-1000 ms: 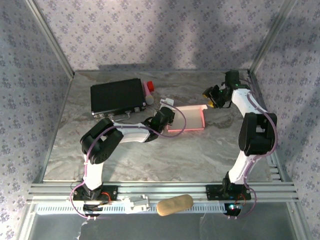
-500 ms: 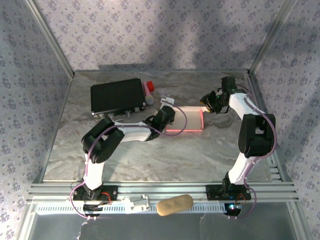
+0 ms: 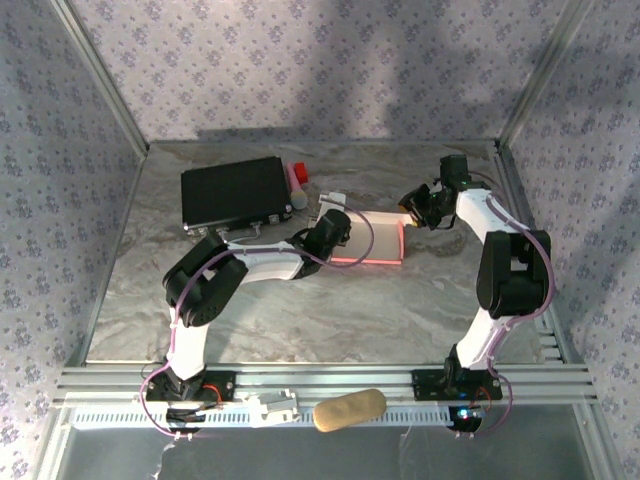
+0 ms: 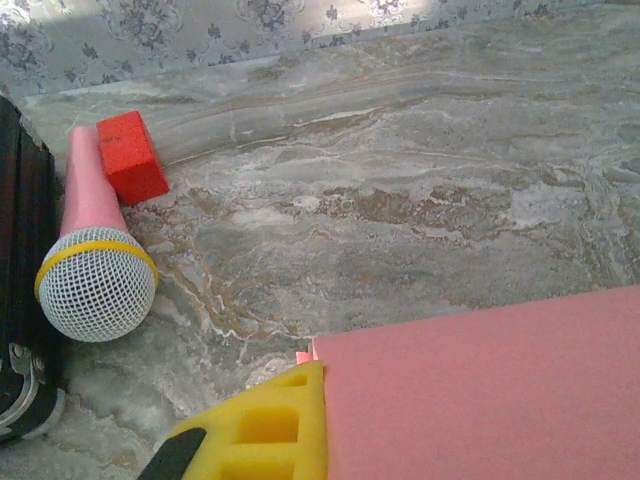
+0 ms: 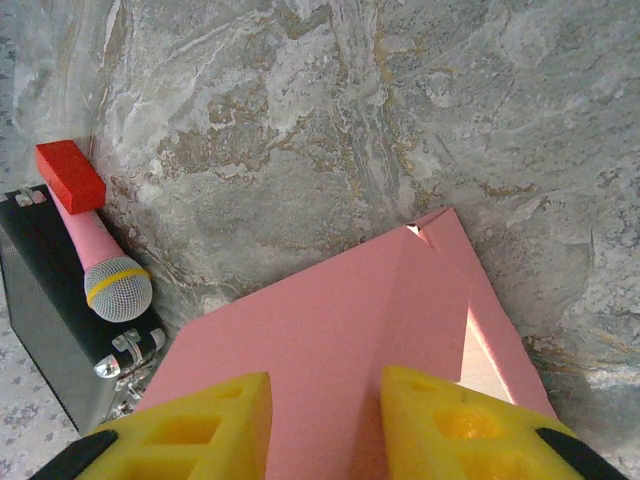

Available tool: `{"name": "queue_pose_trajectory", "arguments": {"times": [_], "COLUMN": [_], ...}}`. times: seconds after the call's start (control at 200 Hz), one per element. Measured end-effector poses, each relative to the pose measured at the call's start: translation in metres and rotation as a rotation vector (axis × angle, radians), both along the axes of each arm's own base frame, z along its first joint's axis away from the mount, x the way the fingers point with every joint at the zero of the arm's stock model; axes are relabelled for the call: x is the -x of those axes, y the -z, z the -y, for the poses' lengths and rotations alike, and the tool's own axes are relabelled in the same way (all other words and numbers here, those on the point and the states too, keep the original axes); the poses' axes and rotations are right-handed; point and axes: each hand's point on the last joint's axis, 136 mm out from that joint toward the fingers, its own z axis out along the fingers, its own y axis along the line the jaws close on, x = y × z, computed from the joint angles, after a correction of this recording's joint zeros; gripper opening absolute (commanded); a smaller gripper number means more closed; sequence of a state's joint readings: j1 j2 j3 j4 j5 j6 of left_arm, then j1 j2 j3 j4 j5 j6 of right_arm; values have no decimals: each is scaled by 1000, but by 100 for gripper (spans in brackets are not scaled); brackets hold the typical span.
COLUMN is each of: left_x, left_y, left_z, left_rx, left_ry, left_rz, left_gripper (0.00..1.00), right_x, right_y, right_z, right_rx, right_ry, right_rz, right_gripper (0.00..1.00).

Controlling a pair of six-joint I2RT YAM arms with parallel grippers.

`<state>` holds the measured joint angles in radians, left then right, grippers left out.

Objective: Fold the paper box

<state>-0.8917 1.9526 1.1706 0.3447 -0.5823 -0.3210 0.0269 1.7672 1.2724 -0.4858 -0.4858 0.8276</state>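
status: pink thin-cardboard paper box (image 3: 378,240) sits on the grey marble-pattern table (image 3: 300,300), a bit behind centre, between the two grippers. top view: shallow open tray shape, paler inside, brighter rim showing along the near and right sides

left gripper (image 3: 336,224) is at the box's left edge, arm stretched low across the table. jaws together, clamped on the box's left side. left wrist view has one yellow finger (image 4: 262,428) flat against a pink panel that covers where the other finger would be (so the card is sandwiched, second finger hidden)

right gripper (image 3: 413,206) is at the box's far-right corner. jaws apart: right wrist view shows both yellow fingers (image 5: 205,420) with a clear gap. pink card runs up through that gap, with a crease heading to a pointed corner ahead. paler inside face shows as a sliver right of that crease. can't tell if either pad touches the card

other stuff: black rectangular box (image 3: 235,192) with metal latches at back left, apart from the paper box. pink-handled microphone (image 4: 95,280) with white mesh head and yellow band lies along the black box's right side. small red block (image 4: 130,155) just beside the handle end. tan oblong object (image 3: 350,410) lies on the front rail between the arm bases
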Motion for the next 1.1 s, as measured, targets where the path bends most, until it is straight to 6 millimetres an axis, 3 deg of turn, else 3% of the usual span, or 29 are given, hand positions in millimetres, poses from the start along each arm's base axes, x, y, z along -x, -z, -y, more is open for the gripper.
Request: {"name": "queue_pose_trajectory", "arguments": {"times": [0.465, 0.75, 1.099], "left_x": [-9, -9, -1], "left_y": [-32, -29, 1], "left_z": [-2, -6, -15], "left_rx": [45, 61, 100], "left_ry": [-17, -28, -3], "left_rz": [1, -2, -17], "left_gripper": [0, 0, 0], "right_x": [6, 6, 3], "right_y": [-26, -18, -10], "right_z": [-4, -9, -13], "right_rx": [-14, -87, -211], "right_ry": [12, 79, 146], "right_rz": [15, -22, -51], "right_gripper": [32, 31, 36]}}
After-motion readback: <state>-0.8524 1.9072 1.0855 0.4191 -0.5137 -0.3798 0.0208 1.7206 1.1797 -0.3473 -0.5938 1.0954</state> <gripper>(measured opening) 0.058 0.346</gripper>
